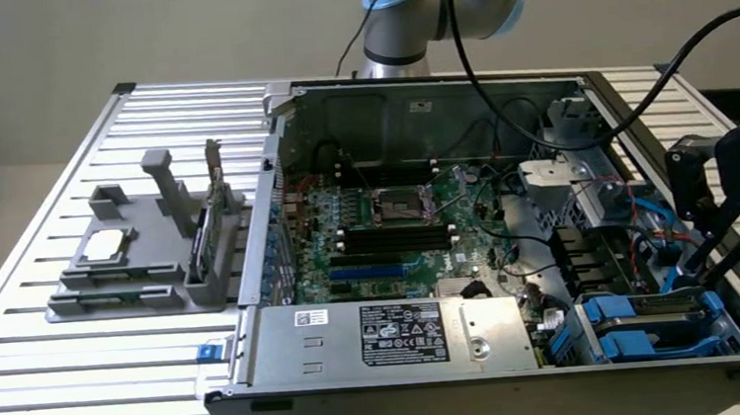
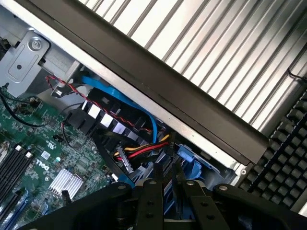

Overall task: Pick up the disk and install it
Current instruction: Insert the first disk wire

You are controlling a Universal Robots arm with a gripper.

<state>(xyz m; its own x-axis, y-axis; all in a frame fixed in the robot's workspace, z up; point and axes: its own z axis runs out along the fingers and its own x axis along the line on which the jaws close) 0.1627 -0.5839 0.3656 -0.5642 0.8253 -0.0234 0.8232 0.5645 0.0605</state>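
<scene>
Disk (image 1: 652, 310) sits low in the drive bay, at the case corner on the exterior view's right, w/ blue frame round a grey face. Wrist view catches its blue edge just past the red/yellow cables (image 2: 139, 152). Prob. stiff and fairly heavy for its size. Metal likely slick, innards fragile, so no knocks. Best taken by the long framed sides, not the flat face. Pincer (image 1: 708, 265) hangs right at the disk's far edge, angled down into the bay. Can't tell how wide it's set or whether it's got hold. PC case (image 1: 415, 95) stands open on the slatted bench (image 1: 67, 390).
</scene>
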